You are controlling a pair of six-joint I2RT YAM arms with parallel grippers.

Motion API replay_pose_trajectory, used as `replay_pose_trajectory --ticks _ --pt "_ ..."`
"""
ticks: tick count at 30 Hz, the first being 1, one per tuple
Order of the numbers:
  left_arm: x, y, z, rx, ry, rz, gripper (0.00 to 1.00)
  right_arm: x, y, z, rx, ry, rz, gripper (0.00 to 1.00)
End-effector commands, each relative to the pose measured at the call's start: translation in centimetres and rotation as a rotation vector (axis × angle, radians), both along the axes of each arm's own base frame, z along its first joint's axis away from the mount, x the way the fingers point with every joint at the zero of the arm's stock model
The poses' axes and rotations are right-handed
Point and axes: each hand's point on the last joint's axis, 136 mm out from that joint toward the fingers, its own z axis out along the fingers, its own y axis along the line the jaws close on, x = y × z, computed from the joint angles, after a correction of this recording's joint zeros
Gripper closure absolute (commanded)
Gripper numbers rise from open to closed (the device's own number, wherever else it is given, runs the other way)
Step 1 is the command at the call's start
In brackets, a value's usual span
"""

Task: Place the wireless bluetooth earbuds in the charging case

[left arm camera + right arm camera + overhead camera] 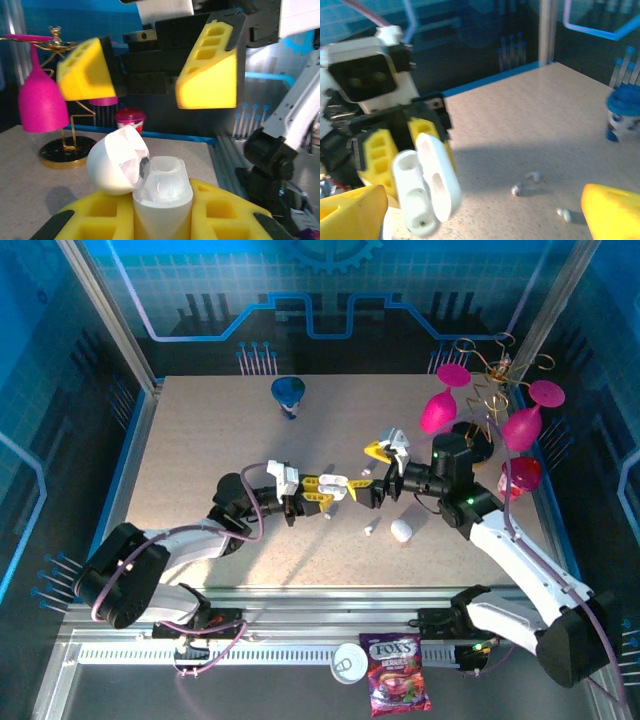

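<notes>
Top view: my left tool (325, 490) is clamped on the open case (342, 487), holding it up over the desk (200, 440) so its open side faces the right tool (380, 470), which is spread wide with nothing in it. Left wrist: lid (117, 160) flipped back out of the way, socket (165, 187) looks bare to me. Right wrist: three earbuds (532, 176) lying loose on the desk beyond the case.

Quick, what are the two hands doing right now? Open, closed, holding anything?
Left hand: closed on the charging case, whose lid is open.
Right hand: open, holding nothing.
</notes>
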Motion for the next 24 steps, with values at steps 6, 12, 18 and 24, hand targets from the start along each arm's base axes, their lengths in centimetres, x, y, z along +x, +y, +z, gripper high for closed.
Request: replay_pose_trajectory --ticks 6,12,18,24 --pt "0.4 0.6 1.0 -0.038 -0.123 0.072 1.0 2.8 -5.8 -8.8 -0.133 0.31 -0.398 0.05" --pt "0.6 1.0 1.1 -0.055 -0.167 0.119 1.0 2.2 -6.8 -14.1 -0.164 0.571 -0.561 0.17" --pt "0.7 1.0 0.5 -0.041 -0.174 0.126 1.0 2.5 -6.5 -16.4 -0.291 0.592 -0.572 0.11" --pt "1.2 1.9 0.2 -0.03 -0.183 0.197 1.0 3.6 -4.9 -18.2 -0.404 0.613 -0.535 0.12"
